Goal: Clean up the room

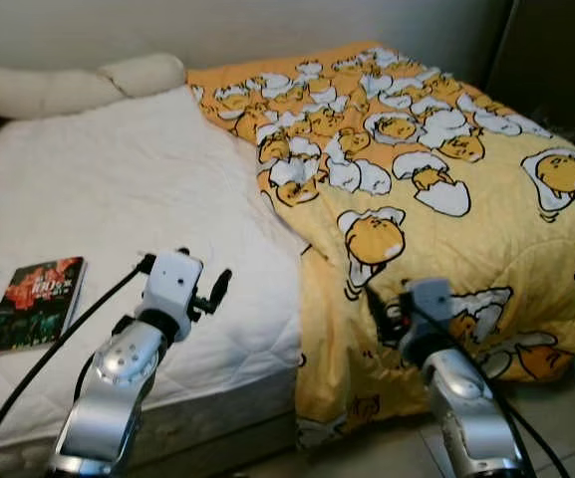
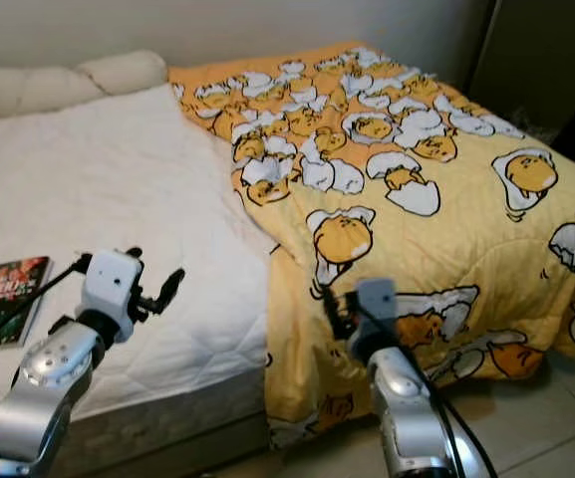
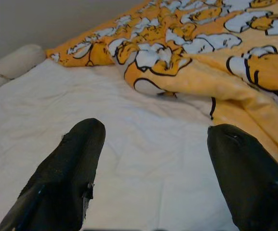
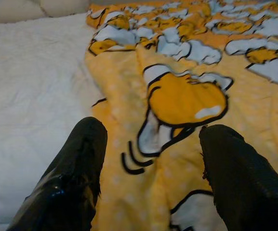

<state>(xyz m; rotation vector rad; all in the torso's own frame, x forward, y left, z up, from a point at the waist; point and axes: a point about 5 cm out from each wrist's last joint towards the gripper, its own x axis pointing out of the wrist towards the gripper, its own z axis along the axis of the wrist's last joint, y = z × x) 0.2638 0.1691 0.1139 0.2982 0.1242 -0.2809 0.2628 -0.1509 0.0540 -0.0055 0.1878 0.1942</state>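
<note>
Left eye view: bed w/ white quilted mattress (image 1: 118,189), yellow cartoon-egg blanket (image 1: 436,189) bunched over robot's right half, hanging off the foot edge to the tiled floor (image 1: 566,418). Book w/ dark red cover (image 1: 33,304) lies flat near mattress's left edge. Cream pillows (image 1: 68,85) along headboard end. Left gripper (image 3: 151,163) hovers over bare mattress, fingers spread, nothing btwn. Right gripper (image 4: 151,163) over blanket's left edge, fingers apart, empty.
</note>
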